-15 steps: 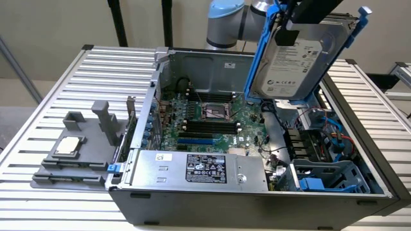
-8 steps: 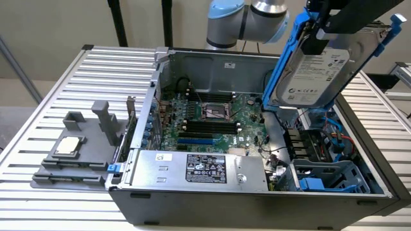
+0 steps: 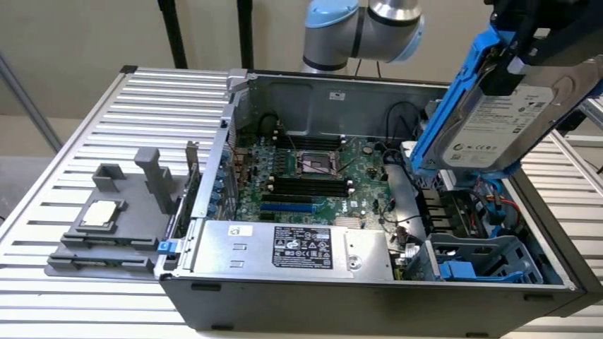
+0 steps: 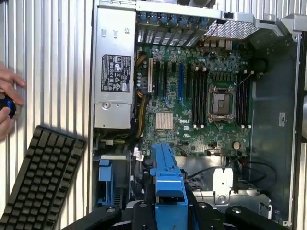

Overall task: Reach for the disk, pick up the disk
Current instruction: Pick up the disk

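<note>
Keyboard [image 4: 41, 179], black, lies tilted on the slatted metal desk [image 3: 56, 212] in the wrist view, beside the open computer case [image 3: 377, 311], and a person's hand [image 4: 8, 103] at that picture's edge holds a small dark-blue object. In the exterior view the case's dark front wall is nearest, with the large silver box with a black label [image 3: 292, 247] just behind it and an empty blue drive cage [image 3: 485, 261] toward the exterior view's right. On the desk at the exterior view's left sits a grey holder [image 3: 113, 226] carrying the small square silver processor chip [image 3: 101, 214].

Deeper in the case lies the green motherboard [image 3: 311, 183], its black memory slots and empty processor socket [image 3: 315, 164] in the middle.

The disk [image 3: 504, 116] hangs in the air above the case's drive bay corner, at the exterior view's right, tilted steeply with its white label facing the camera and its blue carrier framing it. It touches nothing in the case. The gripper [image 3: 527, 35] has it from above: the black fingers [image 4: 144, 215] are clamped on the carrier's edge, and in the wrist view the blue carrier stands between them, seen end-on over the motherboard.

Farthest back, the arm's pale blue and silver joint [image 3: 363, 28] rises behind the case's rear wall.
</note>
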Available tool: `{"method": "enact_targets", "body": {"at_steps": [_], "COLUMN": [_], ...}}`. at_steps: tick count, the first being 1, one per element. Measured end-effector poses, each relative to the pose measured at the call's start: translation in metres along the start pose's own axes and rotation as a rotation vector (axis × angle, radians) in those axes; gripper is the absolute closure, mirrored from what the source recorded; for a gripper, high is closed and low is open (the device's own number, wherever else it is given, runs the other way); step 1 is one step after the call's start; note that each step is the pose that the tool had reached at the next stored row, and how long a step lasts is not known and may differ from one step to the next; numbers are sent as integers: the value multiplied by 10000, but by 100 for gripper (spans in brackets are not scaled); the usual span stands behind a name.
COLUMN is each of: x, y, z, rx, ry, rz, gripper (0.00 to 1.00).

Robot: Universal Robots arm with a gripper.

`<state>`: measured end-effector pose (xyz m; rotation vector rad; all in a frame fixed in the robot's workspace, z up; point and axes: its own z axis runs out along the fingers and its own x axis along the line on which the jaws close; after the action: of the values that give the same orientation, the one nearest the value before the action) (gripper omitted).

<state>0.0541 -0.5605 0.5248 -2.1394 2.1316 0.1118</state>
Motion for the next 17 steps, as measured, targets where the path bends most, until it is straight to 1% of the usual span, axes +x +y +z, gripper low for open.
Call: {"method": "enact_targets", "body": {"at_steps": [3, 10, 17], "x": [76, 252, 432], "y": [-67, -160, -281], "z": [-8, -28, -43], "rx": [0, 0, 0], "ry": [1, 1, 1], "rz": [1, 1, 1], "gripper": [67, 67, 67]}}
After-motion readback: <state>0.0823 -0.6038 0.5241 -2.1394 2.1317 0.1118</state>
